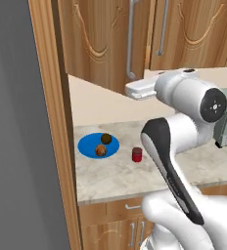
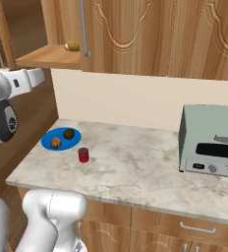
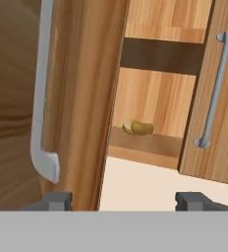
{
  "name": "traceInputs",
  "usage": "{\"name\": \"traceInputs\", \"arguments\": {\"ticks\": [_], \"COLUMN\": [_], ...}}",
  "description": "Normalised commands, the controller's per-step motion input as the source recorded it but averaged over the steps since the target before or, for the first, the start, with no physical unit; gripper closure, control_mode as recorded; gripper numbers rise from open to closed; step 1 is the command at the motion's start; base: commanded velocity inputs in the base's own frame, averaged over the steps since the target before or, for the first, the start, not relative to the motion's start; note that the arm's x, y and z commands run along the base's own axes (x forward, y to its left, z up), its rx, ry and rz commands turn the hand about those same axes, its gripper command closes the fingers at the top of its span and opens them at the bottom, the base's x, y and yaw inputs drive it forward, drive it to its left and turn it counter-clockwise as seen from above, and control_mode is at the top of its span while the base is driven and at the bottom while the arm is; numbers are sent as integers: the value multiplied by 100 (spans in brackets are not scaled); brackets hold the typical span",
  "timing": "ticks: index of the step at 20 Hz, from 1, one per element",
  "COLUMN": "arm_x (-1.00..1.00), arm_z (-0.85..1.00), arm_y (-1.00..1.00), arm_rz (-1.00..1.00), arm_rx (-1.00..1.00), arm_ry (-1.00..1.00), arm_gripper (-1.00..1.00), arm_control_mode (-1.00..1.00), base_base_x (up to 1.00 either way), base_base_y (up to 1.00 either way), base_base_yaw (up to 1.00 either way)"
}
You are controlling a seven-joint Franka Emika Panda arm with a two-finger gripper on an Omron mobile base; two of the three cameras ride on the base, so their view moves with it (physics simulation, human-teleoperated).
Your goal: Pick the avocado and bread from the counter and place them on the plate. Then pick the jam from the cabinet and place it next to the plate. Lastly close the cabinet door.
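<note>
The blue plate point(image 1: 88, 146) point(image 2: 47, 141) lies on the counter point(image 1: 115, 171) point(image 2: 135, 162), and on it rest the dark avocado point(image 1: 106, 138) point(image 2: 69, 134) and the orange-brown bread point(image 1: 101, 150) point(image 2: 56, 142). Just right of the plate stands the red jam point(image 1: 137, 155) point(image 2: 83, 155). The cabinet's left door point(image 1: 96, 39) point(image 3: 81, 108) hangs swung open. My gripper point(image 1: 127, 90) point(image 2: 40, 76) point(image 3: 125, 201) is raised at that door's lower corner, close to its silver handle point(image 1: 130, 49) point(image 3: 40, 98). In the hand view its fingertips point(image 3: 57, 201) stand apart, open, with the door's edge ahead between them.
A yellowish-tan lump point(image 2: 72, 46) point(image 3: 138, 128) sits on the cabinet shelf point(image 2: 47, 58). The right door point(image 3: 219, 98) is closed. A grey toaster oven point(image 2: 212, 142) occupies the counter's right end. A tall wooden panel point(image 1: 49, 122) borders the counter on the left.
</note>
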Motion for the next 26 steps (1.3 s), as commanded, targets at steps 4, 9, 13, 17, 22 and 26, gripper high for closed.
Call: {"name": "traceInputs", "arguments": {"ticks": [4,9,13,17,22,26], "arm_x": [100,100,100,85,60,76], "arm_z": [-14,-11,-13,-38,-32,-39], "arm_y": [-68,-52,-32,21,46,34], "arm_rz": [0,0,-2,-23,-34,-31], "arm_rx": [0,3,2,-8,-16,-12], "arm_ry": [1,4,2,-5,-7,-1], "arm_gripper": [-100,-100,-100,-100,-100,-100], "arm_control_mode": [-100,-100,-100,-100,-100,-100], "base_base_x": [0,0,0,0,0,0], "base_base_y": [0,0,0,0,0,0], "base_base_yaw": [0,0,0,0,0,0]}}
